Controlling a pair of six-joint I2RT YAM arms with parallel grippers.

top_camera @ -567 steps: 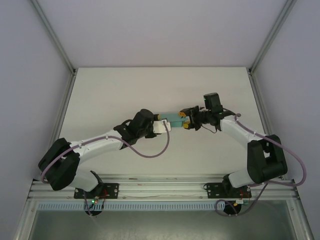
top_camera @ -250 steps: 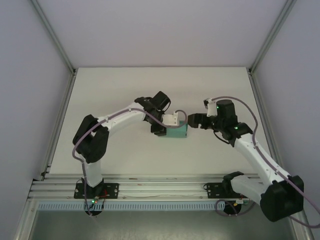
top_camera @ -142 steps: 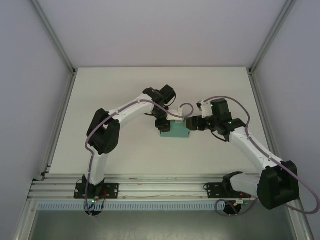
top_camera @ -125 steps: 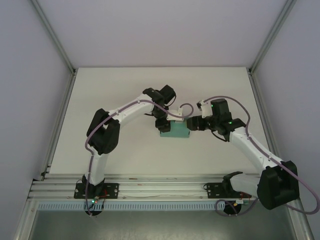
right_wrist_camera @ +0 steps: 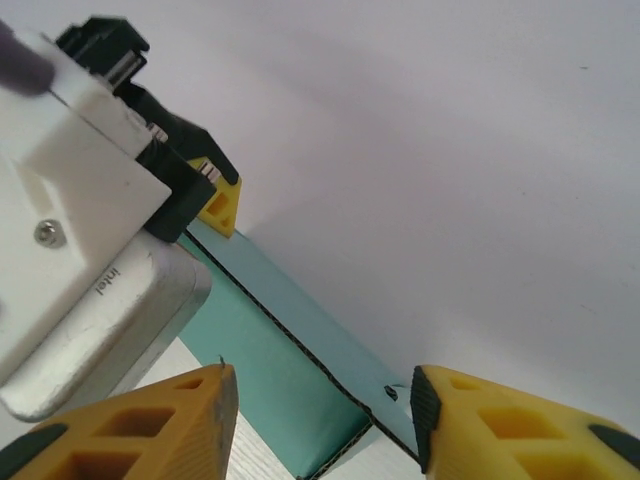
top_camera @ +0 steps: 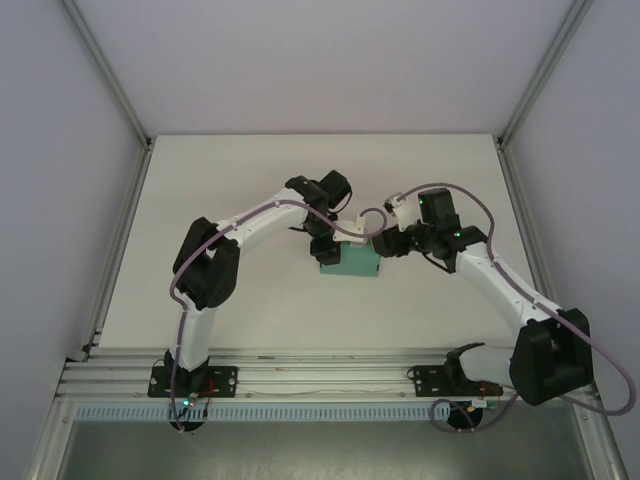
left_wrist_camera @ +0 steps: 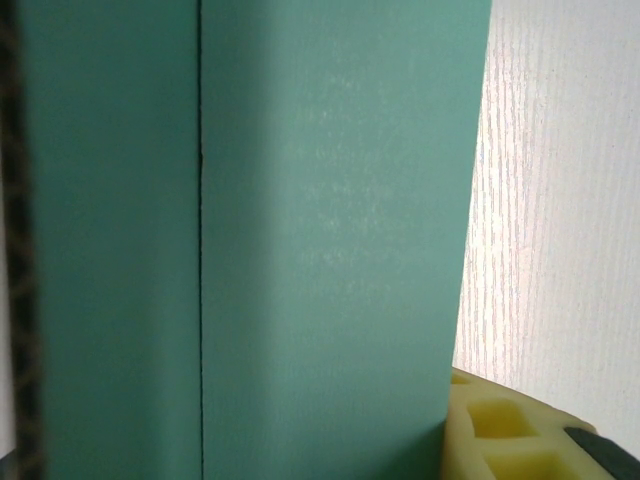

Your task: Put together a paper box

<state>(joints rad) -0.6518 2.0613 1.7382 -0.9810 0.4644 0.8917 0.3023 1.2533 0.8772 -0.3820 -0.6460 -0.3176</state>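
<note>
The paper box (top_camera: 350, 264) is a small flat teal box near the table's middle. My left gripper (top_camera: 326, 247) is shut on its left end; in the left wrist view the teal card (left_wrist_camera: 300, 250) runs between the jaws beside one yellow finger (left_wrist_camera: 520, 435). My right gripper (top_camera: 384, 243) is at the box's right end. In the right wrist view its jaws (right_wrist_camera: 320, 420) stand open astride the box's corrugated end (right_wrist_camera: 270, 350), with a gap on the left side. The left gripper's yellow fingertip (right_wrist_camera: 220, 205) presses the box's far side.
The white table (top_camera: 250, 180) stretches round the box, walled at the back and both sides. An aluminium rail (top_camera: 320, 375) runs along the near edge. The left arm's purple cable (top_camera: 372, 218) loops between the two wrists.
The right gripper has come in to the box's right end and its jaws have opened wider around it. The left arm, after swinging the box round, has held still for the last half second.
</note>
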